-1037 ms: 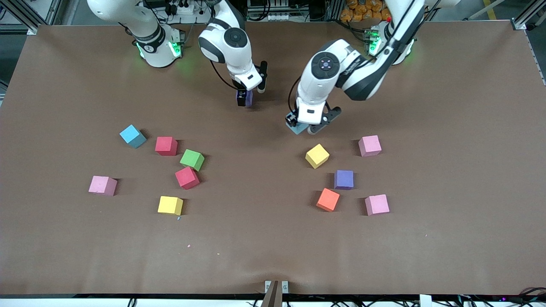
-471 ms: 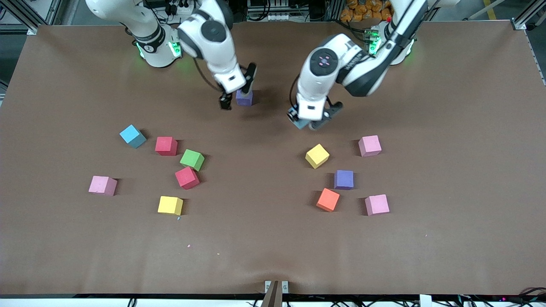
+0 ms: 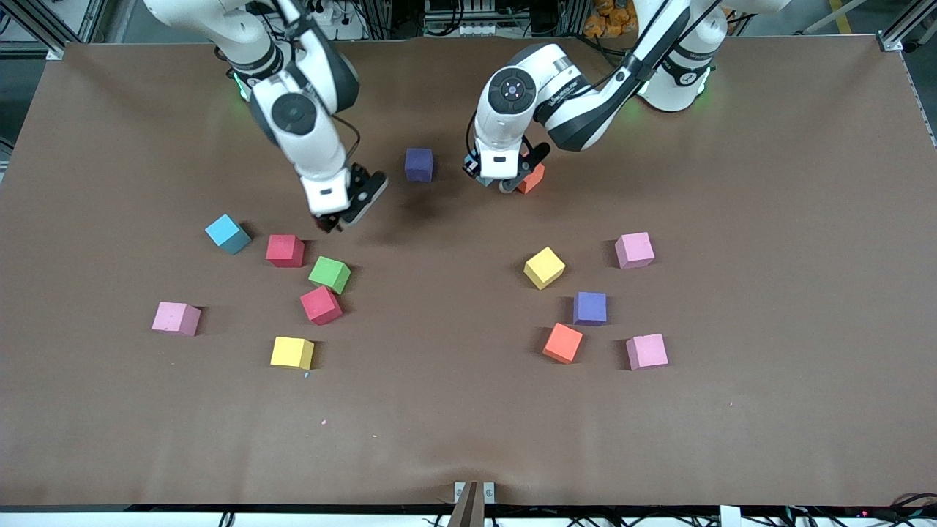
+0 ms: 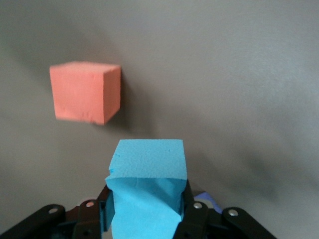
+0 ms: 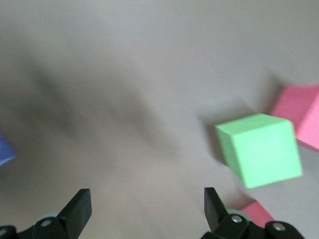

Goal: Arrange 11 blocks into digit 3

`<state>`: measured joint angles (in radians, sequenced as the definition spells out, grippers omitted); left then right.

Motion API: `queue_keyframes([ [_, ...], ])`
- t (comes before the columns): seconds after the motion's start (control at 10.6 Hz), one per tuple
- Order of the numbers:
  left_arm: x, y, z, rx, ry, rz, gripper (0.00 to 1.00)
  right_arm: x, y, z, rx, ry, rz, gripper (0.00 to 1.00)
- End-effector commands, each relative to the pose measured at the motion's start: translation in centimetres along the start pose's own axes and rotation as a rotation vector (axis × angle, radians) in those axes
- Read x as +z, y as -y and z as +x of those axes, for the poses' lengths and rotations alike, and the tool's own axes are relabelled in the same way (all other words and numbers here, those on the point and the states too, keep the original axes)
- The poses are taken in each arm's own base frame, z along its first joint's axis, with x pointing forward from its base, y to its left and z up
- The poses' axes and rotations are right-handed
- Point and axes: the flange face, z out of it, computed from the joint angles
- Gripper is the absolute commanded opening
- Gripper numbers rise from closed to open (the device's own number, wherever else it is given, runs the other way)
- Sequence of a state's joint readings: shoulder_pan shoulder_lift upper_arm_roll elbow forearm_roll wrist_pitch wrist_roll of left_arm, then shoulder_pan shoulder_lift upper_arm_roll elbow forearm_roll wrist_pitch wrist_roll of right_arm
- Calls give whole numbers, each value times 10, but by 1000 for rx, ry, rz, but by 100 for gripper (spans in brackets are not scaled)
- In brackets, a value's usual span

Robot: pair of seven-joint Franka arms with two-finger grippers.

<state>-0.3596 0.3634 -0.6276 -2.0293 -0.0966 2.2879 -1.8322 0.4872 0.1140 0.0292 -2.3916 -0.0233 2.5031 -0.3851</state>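
My left gripper (image 3: 489,178) is shut on a light blue block (image 4: 147,179) and holds it well above the table, beside an orange block (image 3: 532,178) (image 4: 84,92). A dark purple block (image 3: 419,164) rests alone on the table toward the right arm's end from them. My right gripper (image 3: 340,218) (image 5: 147,209) hangs open and empty over bare table, just short of a red block (image 3: 285,250) and a green block (image 3: 329,274) (image 5: 259,149). No digit 3 shows; the blocks lie scattered.
Toward the right arm's end lie a light blue block (image 3: 228,233), a second red (image 3: 320,304), a pink (image 3: 176,318) and a yellow (image 3: 292,352). Toward the left arm's end lie yellow (image 3: 544,267), pink (image 3: 634,249), purple (image 3: 589,308), orange (image 3: 562,342) and pink (image 3: 647,351) blocks.
My right gripper let go of the dark purple block and swung away toward the red and green blocks. My left gripper carried the light blue block toward the robots, next to the orange block.
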Motion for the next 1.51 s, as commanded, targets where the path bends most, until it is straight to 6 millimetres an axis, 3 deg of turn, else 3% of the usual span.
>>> queue_keyframes([
  [0.0, 23, -1, -23, -254, 45, -30, 0, 20, -42, 5, 63, 1, -3, 100],
  [0.28, 50, 11, -42, -459, 65, -71, 0, 33, -97, -3, 205, 7, 15, 100],
  [0.38, 59, 18, -38, -485, 55, -80, 0, 38, -112, -8, 268, 12, 19, 100],
  [0.66, 67, 25, -43, -600, 86, -121, 0, 33, -110, -4, 571, 67, 38, 100],
  [0.85, 70, 27, -56, -627, 83, -166, 0, 14, -112, 9, 904, 113, 132, 100],
  [0.94, 75, 29, -58, -614, 57, -181, 0, 8, -114, 14, 986, 109, 146, 100],
  [1.13, 87, 30, -58, -600, 28, -190, 0, 17, -131, 24, 1208, 111, 150, 100],
  [1.41, 95, 30, -66, -586, 39, -183, 0, 30, -129, 27, 1359, 143, 140, 100],
])
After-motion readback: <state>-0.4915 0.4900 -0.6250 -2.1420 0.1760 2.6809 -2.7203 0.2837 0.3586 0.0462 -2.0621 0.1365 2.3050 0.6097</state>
